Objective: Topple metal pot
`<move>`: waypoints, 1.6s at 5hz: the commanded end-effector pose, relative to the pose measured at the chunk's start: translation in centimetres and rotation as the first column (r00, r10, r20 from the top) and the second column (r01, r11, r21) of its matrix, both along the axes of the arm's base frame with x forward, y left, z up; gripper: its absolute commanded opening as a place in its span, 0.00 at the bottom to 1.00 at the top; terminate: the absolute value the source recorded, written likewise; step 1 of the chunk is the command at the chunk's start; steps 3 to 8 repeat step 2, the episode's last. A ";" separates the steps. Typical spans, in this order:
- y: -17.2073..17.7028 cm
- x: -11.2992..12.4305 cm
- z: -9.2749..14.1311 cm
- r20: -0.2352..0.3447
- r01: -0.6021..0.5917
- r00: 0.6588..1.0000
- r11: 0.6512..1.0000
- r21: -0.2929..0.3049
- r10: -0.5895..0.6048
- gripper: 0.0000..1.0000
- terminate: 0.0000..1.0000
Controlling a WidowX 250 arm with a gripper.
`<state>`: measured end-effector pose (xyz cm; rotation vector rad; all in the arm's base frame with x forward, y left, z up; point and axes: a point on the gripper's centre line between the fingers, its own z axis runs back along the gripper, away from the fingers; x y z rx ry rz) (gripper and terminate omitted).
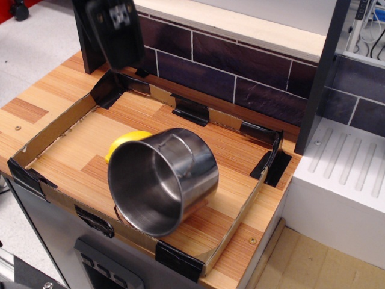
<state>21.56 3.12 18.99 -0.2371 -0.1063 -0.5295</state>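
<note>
The metal pot (161,179) lies tipped on its side in the cardboard-edged tray (54,127). Its open mouth faces the front left, and one wire handle shows on its upper side. My gripper (114,18) is raised at the top left, well above and behind the pot, touching nothing. It is blurred and seen from behind, so its jaws do not show.
A yellow toy banana (123,143) lies just behind the pot's rim, partly hidden by it. A dark tiled wall (240,75) runs behind the tray. A white appliance (343,174) stands at the right beyond a dark post (322,72).
</note>
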 end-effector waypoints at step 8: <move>1.5 -0.1 1.9 0.012 -0.028 1.000 1.000 -0.008 0.029 1.00 1.00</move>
